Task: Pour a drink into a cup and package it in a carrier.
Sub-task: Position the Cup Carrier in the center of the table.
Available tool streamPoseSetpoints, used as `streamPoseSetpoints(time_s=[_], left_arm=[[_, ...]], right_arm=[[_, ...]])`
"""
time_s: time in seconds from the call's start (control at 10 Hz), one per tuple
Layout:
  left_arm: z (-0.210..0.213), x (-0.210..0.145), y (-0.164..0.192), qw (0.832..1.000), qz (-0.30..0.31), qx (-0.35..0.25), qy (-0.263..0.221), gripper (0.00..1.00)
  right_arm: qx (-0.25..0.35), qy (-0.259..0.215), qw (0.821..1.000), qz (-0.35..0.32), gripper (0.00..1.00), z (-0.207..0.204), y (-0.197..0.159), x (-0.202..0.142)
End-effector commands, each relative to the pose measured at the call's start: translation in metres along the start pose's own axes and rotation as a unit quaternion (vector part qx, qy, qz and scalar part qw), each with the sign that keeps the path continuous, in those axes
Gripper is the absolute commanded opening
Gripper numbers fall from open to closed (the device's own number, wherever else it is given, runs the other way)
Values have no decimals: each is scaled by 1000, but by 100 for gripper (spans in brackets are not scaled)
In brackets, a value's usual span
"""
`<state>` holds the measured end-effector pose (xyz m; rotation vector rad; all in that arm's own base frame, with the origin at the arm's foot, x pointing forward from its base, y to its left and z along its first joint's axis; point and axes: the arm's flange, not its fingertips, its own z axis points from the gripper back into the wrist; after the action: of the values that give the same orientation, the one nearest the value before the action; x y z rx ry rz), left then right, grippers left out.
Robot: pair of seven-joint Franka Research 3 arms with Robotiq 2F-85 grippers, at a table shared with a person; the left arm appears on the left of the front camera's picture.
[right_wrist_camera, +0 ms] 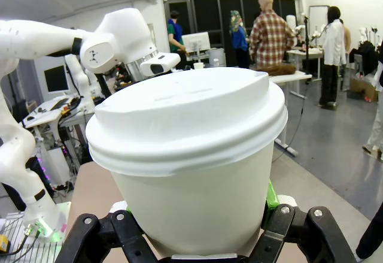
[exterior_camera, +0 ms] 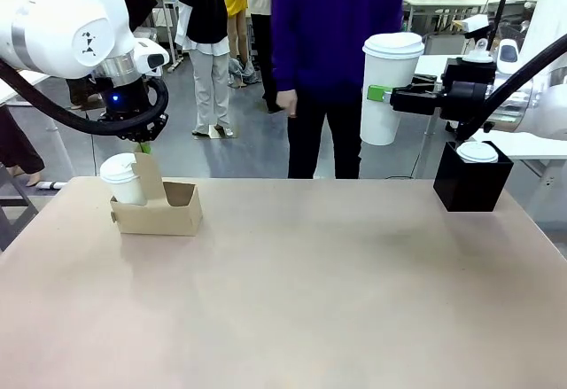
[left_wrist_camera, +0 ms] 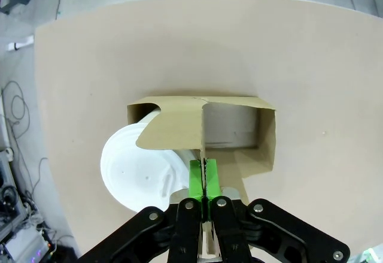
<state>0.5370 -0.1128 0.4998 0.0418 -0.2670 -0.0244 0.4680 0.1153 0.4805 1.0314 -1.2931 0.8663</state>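
Note:
The brown cardboard carrier stands on the table's far left with a small white lidded cup in its left hole. My left gripper comes down from above and is shut on the carrier's upright centre panel, green pads pressed together on the card. The carrier's other hole is vacant. At the right, my right gripper holds the tall white cup with its domed lid upright in the air, fingers shut around its body. The drink is hidden.
A black box with a white lid showing at its top stands at the table's far right edge, just below my right arm. A person in a dark purple top stands at the far side. The tan table spreads in front.

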Motion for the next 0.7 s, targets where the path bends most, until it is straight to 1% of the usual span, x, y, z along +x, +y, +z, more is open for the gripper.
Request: streamPoseSetpoints(time_s=[0.0,0.1,0.2,0.4,0.6], left_arm=[[22,-8,-6,1000,16,4,-13,2],[39,-12,-12,999,34,6,-24,2],[59,-20,-26,998,46,5,-41,2],[92,-40,-62,997,57,-7,-44,2],[115,-68,-109,996,72,-29,-36,2]], right_arm=[[-2,1,1000,7,80,-1,2,3],[-2,1,1000,7,80,-1,2,3],[-2,1,1000,7,80,-1,2,3],[-2,1,1000,7,80,-1,2,3],[-2,1,1000,7,80,-1,2,3]])
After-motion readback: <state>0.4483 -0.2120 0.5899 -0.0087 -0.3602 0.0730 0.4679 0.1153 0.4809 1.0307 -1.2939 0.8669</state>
